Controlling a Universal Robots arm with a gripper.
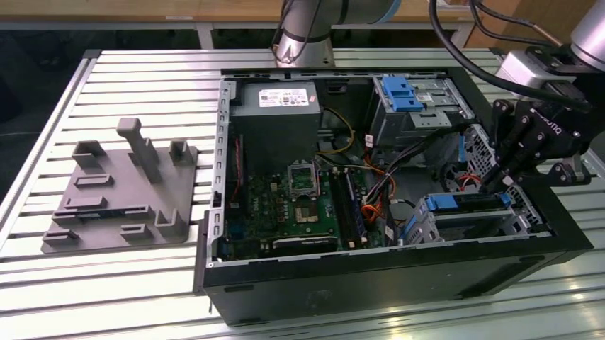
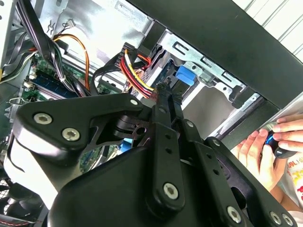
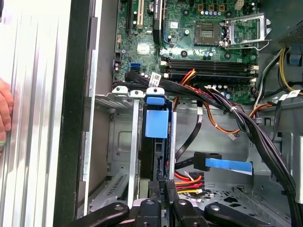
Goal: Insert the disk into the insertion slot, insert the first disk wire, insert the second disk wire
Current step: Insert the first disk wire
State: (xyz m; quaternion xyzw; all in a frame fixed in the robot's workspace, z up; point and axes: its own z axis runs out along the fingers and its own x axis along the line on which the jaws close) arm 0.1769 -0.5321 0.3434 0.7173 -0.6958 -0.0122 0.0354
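In the exterior view the claw (image 1: 489, 185) hangs at four o'clock over the open computer case (image 1: 378, 268) on the slatted worktop (image 1: 142, 283). It is narrow, just above the disk (image 1: 465, 202), which sits in the insertion slot (image 1: 487, 225). In the second wrist view its fingers lie together beside red and yellow wires (image 2: 135, 71), and a hand (image 2: 265, 146) rests outside the case. In the first wrist view the blue-framed disk (image 3: 156, 124) stands edge-on in the slot, close to the claw (image 3: 162, 183).

Open black computer case (image 1: 397, 273) lies on its side on a slatted metal surface (image 1: 132, 283). Inside are:
- a green motherboard (image 1: 293, 205)
- a grey power supply (image 1: 276, 120) with a white label
- a tall metal bay (image 1: 416, 106) with a blue latch
- a loose wire bundle (image 3: 227, 106)

A grey fixture plate (image 1: 123, 191) with upright blocks sits beside the case, at the exterior view's left.
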